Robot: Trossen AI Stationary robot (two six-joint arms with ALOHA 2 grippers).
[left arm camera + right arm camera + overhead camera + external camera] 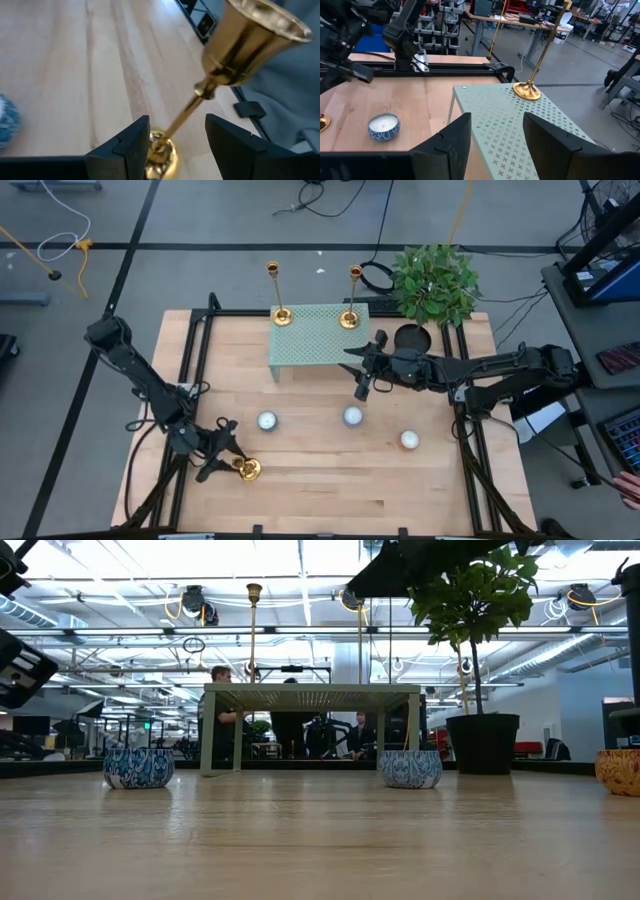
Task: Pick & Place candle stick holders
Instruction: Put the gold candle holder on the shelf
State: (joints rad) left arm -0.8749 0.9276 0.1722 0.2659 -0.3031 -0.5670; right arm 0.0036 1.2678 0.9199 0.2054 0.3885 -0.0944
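Two gold candle stick holders (281, 315) (350, 318) stand by their round bases on the far edge of a pale green perforated stand (318, 345). A third gold holder (247, 469) stands upright on the wood table near its front left. My left gripper (222, 458) is open with its fingers on either side of that holder's thin stem (182, 117), about halfway up. The stem stands in the gap apart from both fingers. My right gripper (357, 372) is open and empty, above the table at the stand's right front corner.
Three small tea-light cups (267, 421) (352, 417) (409, 440) sit across the table's middle. A potted plant (435, 285) stands at the far right, beside the stand. Black frame rails run along the left (190, 395) and right sides. People show in the room beyond the table.
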